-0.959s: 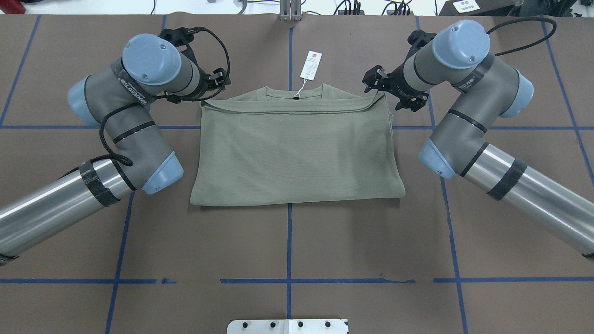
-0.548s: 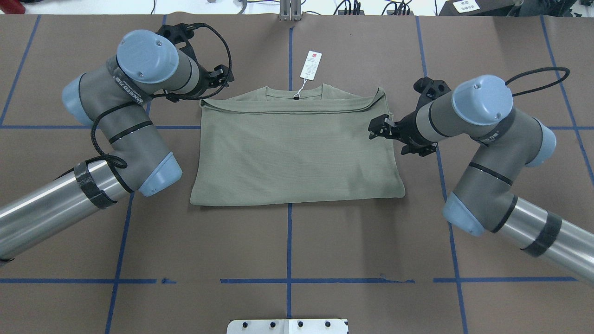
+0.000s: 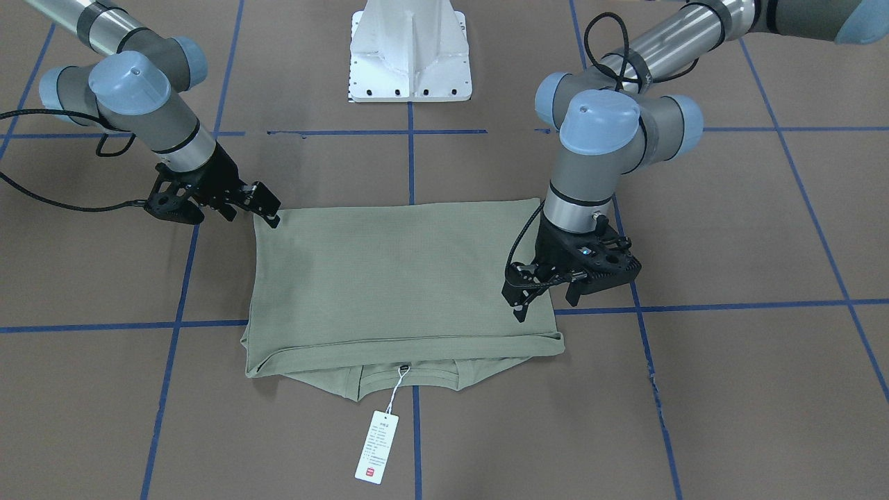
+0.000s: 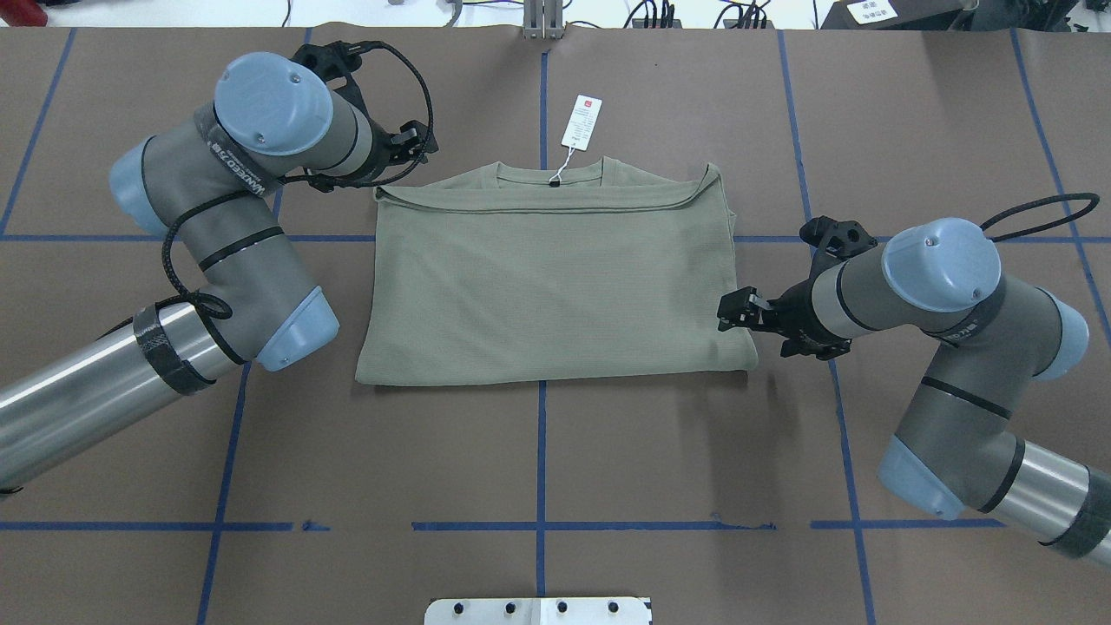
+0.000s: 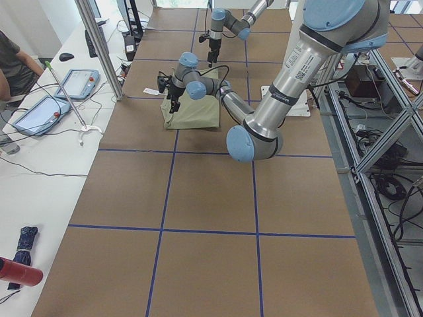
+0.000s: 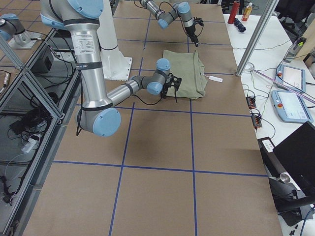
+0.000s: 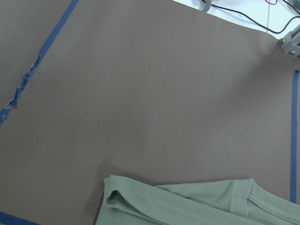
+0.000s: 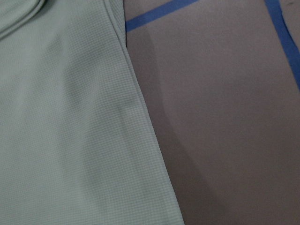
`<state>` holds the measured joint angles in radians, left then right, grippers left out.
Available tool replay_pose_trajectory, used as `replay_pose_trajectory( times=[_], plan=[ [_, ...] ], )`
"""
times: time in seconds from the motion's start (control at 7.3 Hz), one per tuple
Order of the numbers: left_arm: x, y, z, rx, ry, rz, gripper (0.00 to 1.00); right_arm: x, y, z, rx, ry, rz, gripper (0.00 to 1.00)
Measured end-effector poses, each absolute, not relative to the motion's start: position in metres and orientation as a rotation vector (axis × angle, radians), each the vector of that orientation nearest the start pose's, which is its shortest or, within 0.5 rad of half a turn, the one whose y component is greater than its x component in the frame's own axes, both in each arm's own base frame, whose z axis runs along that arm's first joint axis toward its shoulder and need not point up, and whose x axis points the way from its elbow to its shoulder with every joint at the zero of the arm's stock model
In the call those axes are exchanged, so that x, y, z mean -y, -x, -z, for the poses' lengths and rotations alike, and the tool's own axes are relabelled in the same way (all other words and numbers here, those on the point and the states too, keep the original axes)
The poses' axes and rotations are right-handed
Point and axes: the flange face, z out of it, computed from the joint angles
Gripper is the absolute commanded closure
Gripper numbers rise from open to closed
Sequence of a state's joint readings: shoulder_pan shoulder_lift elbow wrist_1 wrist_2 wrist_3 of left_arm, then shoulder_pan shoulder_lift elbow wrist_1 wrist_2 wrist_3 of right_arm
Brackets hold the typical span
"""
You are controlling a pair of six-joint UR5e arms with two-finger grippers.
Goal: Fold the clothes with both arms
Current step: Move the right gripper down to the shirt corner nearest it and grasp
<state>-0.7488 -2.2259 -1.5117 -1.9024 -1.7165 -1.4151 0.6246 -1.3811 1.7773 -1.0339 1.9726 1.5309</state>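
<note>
Right gripper point(image 4: 727, 312) has travelled down the folded shirt's point(image 4: 547, 278) right edge to its near corner, fingers spread. Left gripper point(image 3: 538, 295) hovers at the far left corner, also spread.

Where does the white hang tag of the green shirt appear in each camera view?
Front-facing: hang tag bottom centre, below the collar.
Overhead: top centre.
Exterior left: small, far, left of the shirt.
Exterior right: right of the shirt.
Both wrist views: not visible.
Shared landmark: blue centre tape line.
</note>
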Motion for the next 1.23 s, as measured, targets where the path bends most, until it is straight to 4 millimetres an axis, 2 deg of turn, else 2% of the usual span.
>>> replay_pose_trajectory(
  times=[0.14, 0.27, 0.55, 0.69, 1.23],
  plan=[
    [0.578, -0.448, -0.259, -0.901, -0.286, 0.482, 0.01, 0.407, 0.417, -0.405, 0.991, 0.059, -0.339, 0.11],
    [0.578, -0.448, -0.259, -0.901, -0.286, 0.482, 0.01, 0.404, 0.423, -0.405, 0.988, 0.063, -0.332, 0.34],
    [0.578, -0.448, -0.260, -0.900, -0.286, 0.482, 0.01, 0.402, 0.427, -0.404, 0.983, 0.070, -0.331, 0.97],
    [0.578, -0.448, -0.260, -0.899, -0.286, 0.481, 0.01, 0.402, 0.428, -0.404, 0.983, 0.072, -0.332, 1.00],
    [0.578, -0.448, -0.260, -0.898, -0.290, 0.481, 0.01, 0.400, 0.425, -0.401, 0.990, 0.077, -0.327, 1.00]
  ],
)
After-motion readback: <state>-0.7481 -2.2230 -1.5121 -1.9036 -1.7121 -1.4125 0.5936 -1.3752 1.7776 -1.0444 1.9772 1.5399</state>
